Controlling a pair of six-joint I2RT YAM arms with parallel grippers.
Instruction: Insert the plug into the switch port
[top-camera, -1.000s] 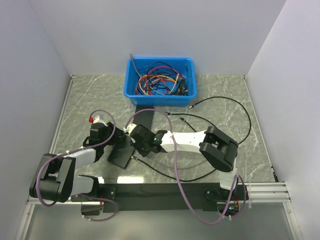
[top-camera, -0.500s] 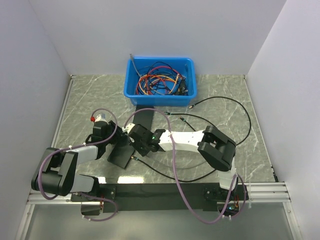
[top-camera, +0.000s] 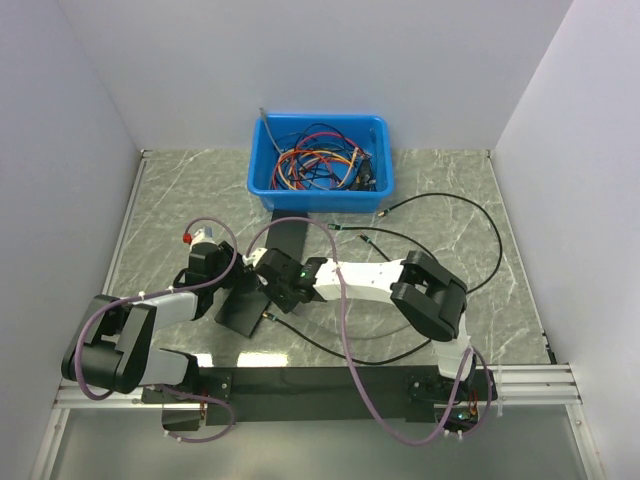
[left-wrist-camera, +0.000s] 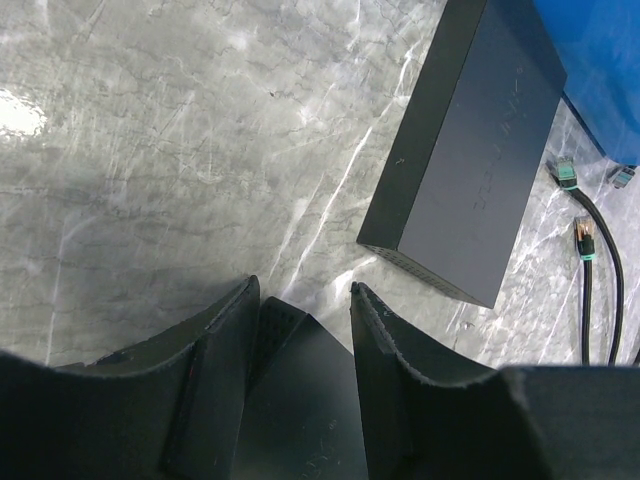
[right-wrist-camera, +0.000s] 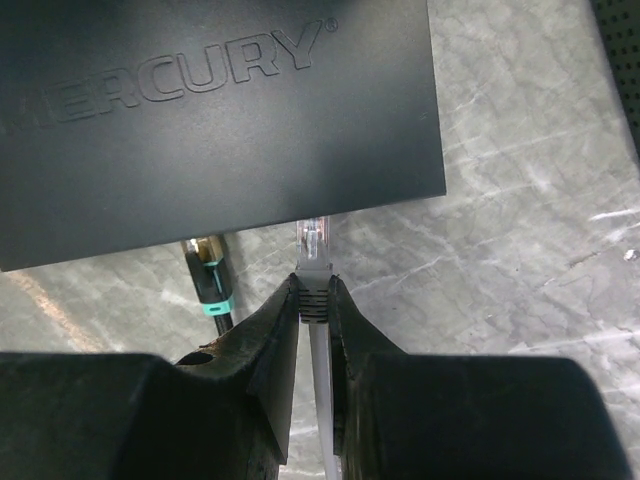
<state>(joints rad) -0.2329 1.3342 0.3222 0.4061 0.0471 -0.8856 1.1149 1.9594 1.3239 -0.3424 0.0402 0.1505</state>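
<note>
While two switches lie on the table (top-camera: 450, 180), my right gripper (right-wrist-camera: 314, 300) pinches one clear plug (right-wrist-camera: 314, 240), tip at the near switch (right-wrist-camera: 220, 100) edge, beside a 2nd, teal-booted plug (right-wrist-camera: 205, 265). My left gripper (left-wrist-camera: 303, 300) is part open at that switch; the other switch (left-wrist-camera: 470, 150) lies apart, nr the one blue bin (top-camera: 262, 170).

You have a blue bin (top-camera: 310, 200) at the far side of the marble table (top-camera: 170, 200), holding a tangle of coloured cables (top-camera: 315, 160). Just in front of it lies a flat black box (left-wrist-camera: 470, 170), possibly a spare unit, though no ports show from these angles. To your right a loose black cable (top-camera: 499, 245) loops across the table, and green-booted connector ends (left-wrist-camera: 585, 238) lie beside the box.
</note>
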